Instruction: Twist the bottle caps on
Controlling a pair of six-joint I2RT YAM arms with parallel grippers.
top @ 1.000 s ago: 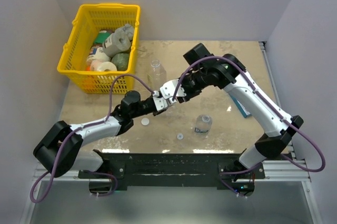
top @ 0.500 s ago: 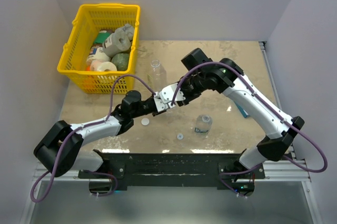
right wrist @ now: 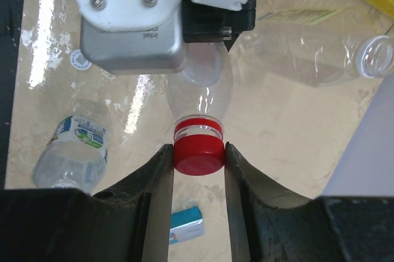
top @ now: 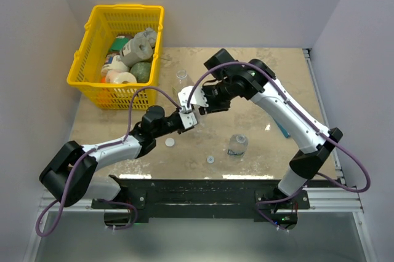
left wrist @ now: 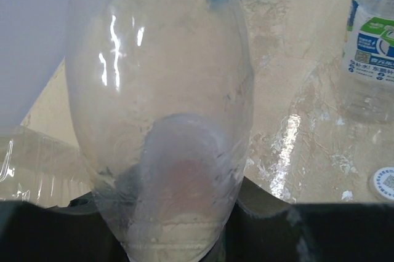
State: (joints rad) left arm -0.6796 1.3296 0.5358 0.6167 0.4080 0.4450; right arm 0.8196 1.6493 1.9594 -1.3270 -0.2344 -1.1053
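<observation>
My right gripper (right wrist: 198, 162) is shut on the red cap (right wrist: 198, 156), which sits on the neck of a clear bottle (right wrist: 200, 87) with a red neck ring. My left gripper (right wrist: 131, 16) is shut on that bottle's body (left wrist: 160, 90) and holds it above the table. In the top view both grippers meet at mid-table, left gripper (top: 186, 120) and right gripper (top: 196, 109). A blue-labelled bottle (top: 237, 144) and an unlabelled bottle (top: 182, 80) have no caps on. A white cap (top: 169, 142) and a ring-like cap (top: 210, 159) lie loose on the table.
A yellow basket (top: 86, 59) full of objects stands at the back left. A flat blue-and-white box (right wrist: 186, 225) lies on the table under the right arm. The unlabelled bottle (right wrist: 320, 59) is just beyond the held one.
My right wrist has swung to the left and towards the back with the red cap in its jaws. The left arm and the bottle have stayed in place.
</observation>
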